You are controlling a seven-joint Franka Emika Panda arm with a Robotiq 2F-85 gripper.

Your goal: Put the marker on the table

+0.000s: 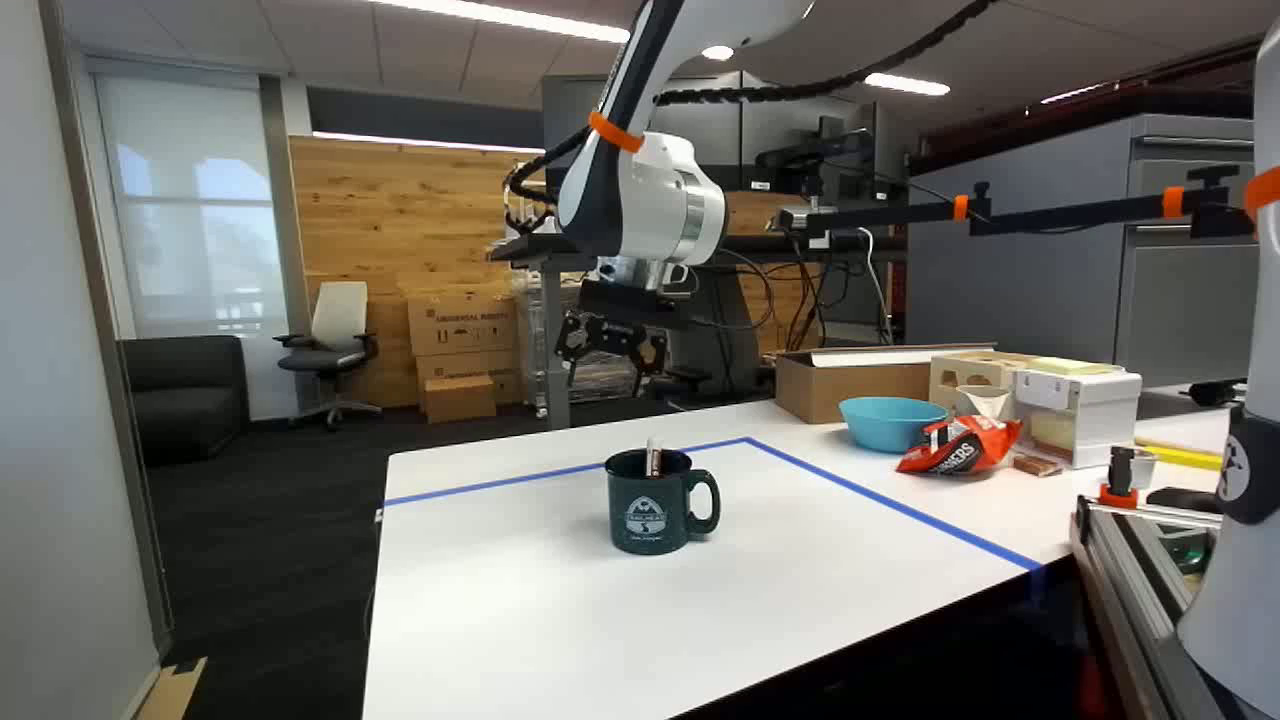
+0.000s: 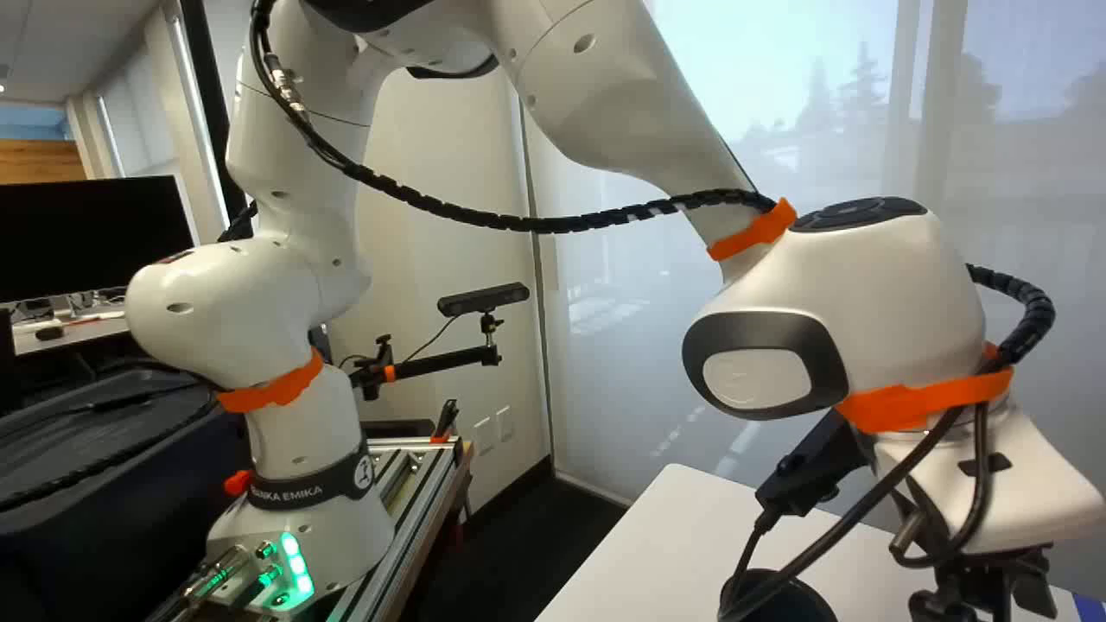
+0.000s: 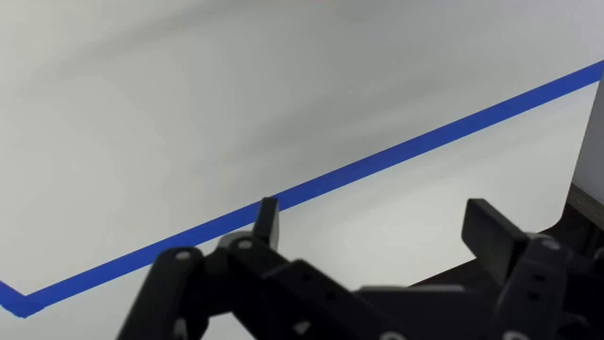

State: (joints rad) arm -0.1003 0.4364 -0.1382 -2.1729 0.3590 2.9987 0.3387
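The marker (image 1: 654, 458) stands in the dark green mug (image 1: 648, 510); its pale upper end with a dark reddish part pokes above the rim, and the rest is hidden inside. The mug is upright on the white table (image 1: 500, 620), within the blue tape lines. A dark round thing, likely the mug (image 2: 782, 598), is cut off at the bottom of an exterior view. My gripper (image 1: 608, 376) is open and empty, raised above the table beyond the mug. In the wrist view the open fingers (image 3: 373, 212) hang over bare table (image 3: 141, 118); marker and mug are out of that view.
Along the table's side stand a cardboard box (image 1: 850, 385), a blue bowl (image 1: 890, 425), a red snack bag (image 1: 960, 445) and a white box (image 1: 1078, 415). Blue tape (image 3: 377, 160) runs near the table edge. A camera arm (image 1: 900, 215) juts out behind.
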